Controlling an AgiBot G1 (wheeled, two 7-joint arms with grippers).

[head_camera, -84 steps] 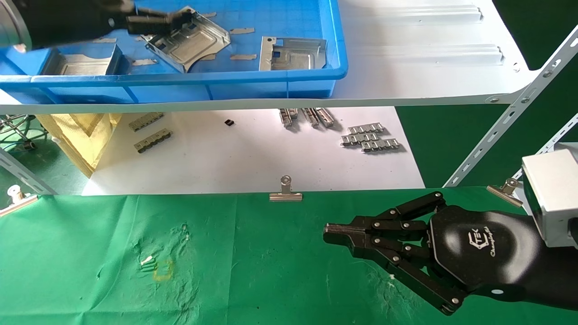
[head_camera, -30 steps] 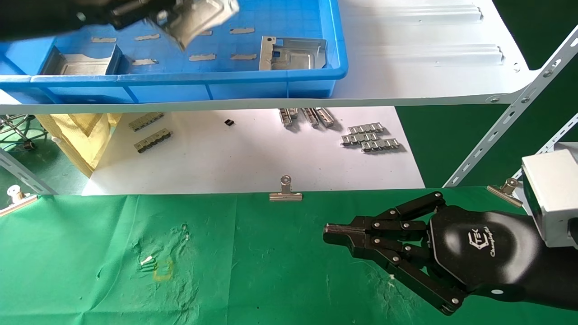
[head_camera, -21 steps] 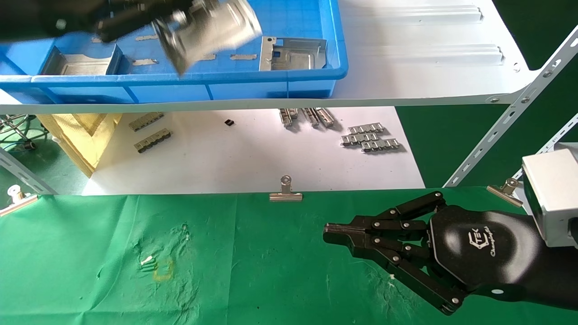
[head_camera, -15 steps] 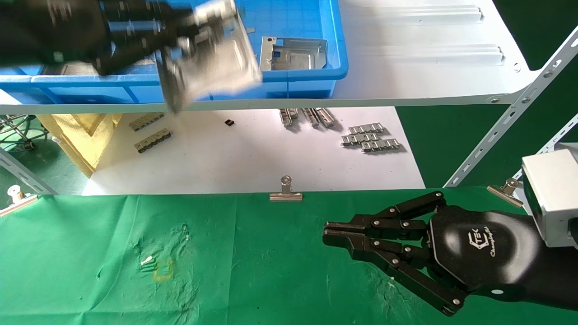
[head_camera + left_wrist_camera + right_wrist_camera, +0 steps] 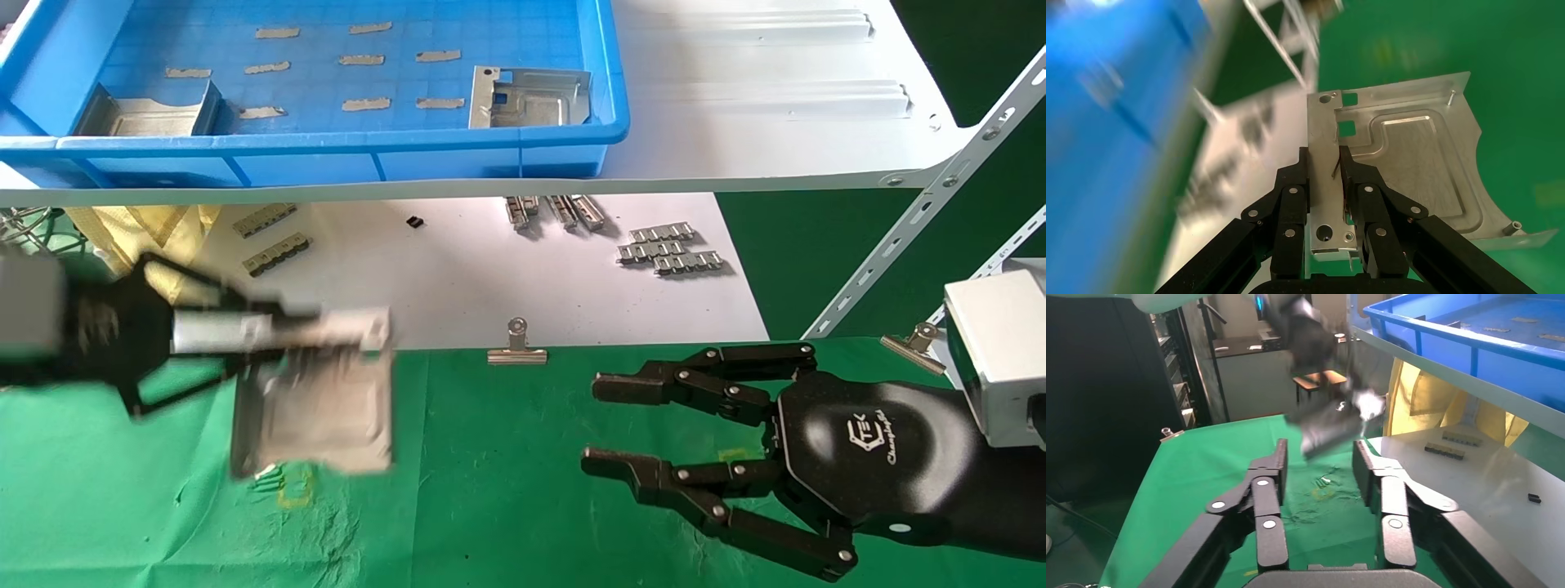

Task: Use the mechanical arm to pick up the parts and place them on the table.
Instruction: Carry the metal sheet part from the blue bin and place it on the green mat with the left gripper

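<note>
Left gripper [image 5: 327, 331] now down over table [image 5: 507, 490], jaws clamped on part [image 5: 315, 408], right gripper [image 5: 592, 425] jaws now apart

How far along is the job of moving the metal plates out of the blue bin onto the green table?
No part lies on the green table yet. In hand: the left gripper, jaws shut on one plate, holds it over the table's left side. Left: setting it down, then the two parts in the blue bin. The right gripper sits open over the cloth.
</note>
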